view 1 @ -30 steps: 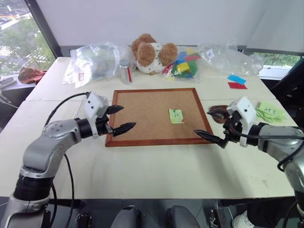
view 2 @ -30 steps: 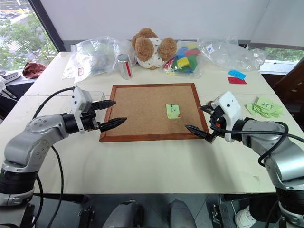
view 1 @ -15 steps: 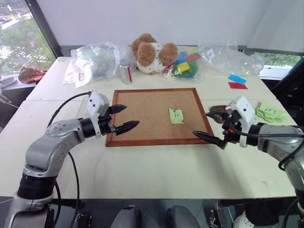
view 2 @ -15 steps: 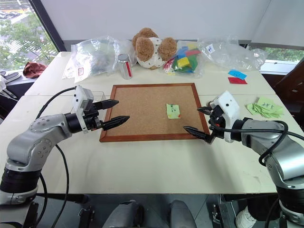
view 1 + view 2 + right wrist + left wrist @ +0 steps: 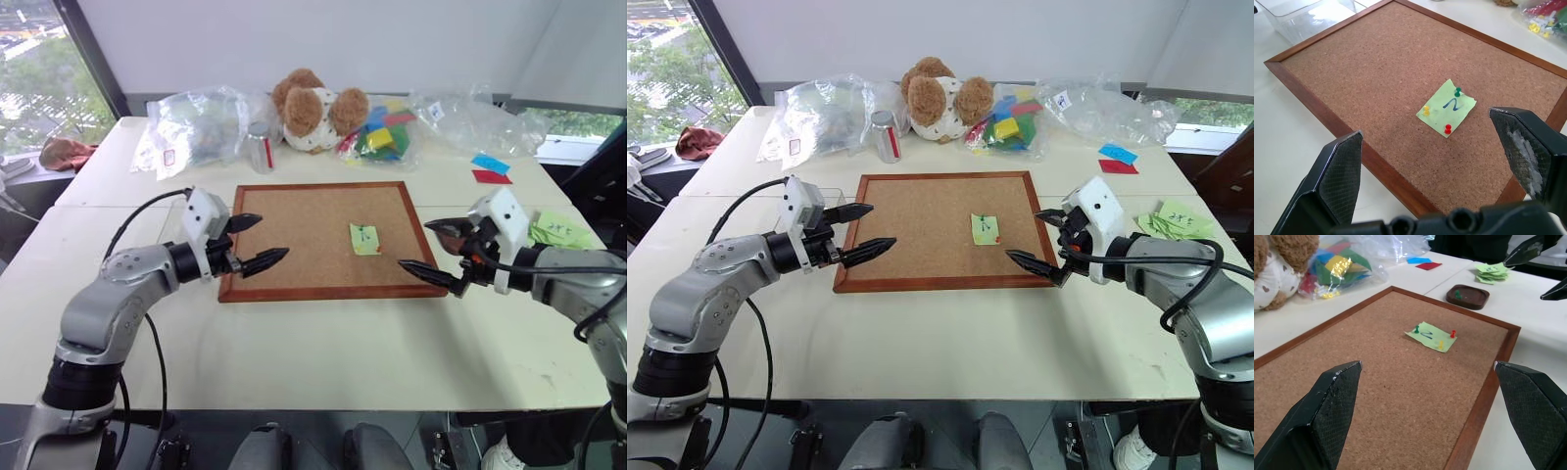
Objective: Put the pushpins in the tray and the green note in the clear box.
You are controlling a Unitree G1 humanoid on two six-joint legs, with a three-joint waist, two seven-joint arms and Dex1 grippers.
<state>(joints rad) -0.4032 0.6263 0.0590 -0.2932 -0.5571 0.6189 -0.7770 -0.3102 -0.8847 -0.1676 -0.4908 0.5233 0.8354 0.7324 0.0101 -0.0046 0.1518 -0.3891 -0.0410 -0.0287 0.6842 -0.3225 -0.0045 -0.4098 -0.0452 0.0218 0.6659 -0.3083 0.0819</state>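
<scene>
- Left end effector (image 5: 252,242) hovering over the corkboard's (image 5: 304,235) left edge, fingers spread wide, gripping nothing.
- Right end effector (image 5: 437,250) hovering by the board's right frame, fingers also spread wide, nothing in them.
- Green note (image 5: 1446,107) lying on the corkboard right of centre, pinned by green pushpin (image 5: 1457,91), yellow pushpin (image 5: 1425,110) and red pushpin (image 5: 1448,129).
- Tray (image 5: 1467,296) sitting on the worktop (image 5: 323,343) just right of the board, one green pin inside, partly blocked by the right end effector in the head views.
- Clear box (image 5: 1300,12) sitting just off the board's left side, behind the left end effector.
- Teddy bear (image 5: 312,106), plastic bags (image 5: 196,127), can (image 5: 259,149), blue and red slips (image 5: 487,168), pale green notes (image 5: 556,228) lying around the far and right edges.
</scene>
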